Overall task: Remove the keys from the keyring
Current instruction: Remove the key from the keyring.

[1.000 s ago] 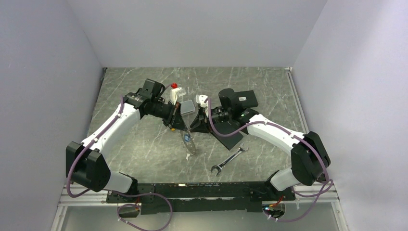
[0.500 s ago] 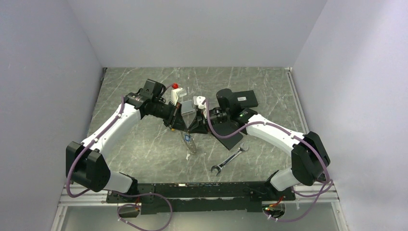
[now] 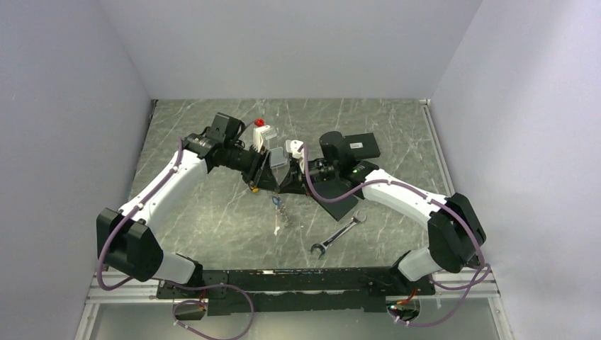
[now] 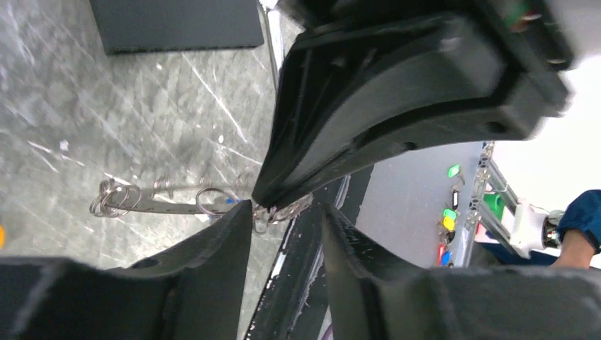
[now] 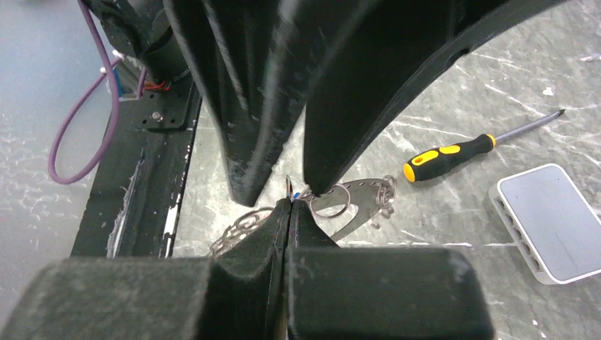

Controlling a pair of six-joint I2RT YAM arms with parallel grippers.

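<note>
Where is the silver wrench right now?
In the overhead view the wrench lies on the table, right of centre toward the near edge, just in front of the black rectangle and right of the keys.

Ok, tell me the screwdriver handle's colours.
Yellow-orange with black bands. The screwdriver shows best in the right wrist view.

Robotics lab test cell, plain white walls (image 3: 283,42) boxing in a grey marbled tabletop (image 3: 212,212), two white-and-black robot arms (image 3: 164,185) bolted to a black rail (image 3: 298,278) at the near edge, purple cables (image 5: 113,85) looping from them, a wrench (image 3: 339,233) and a screwdriver (image 5: 448,157) lying loose
</note>
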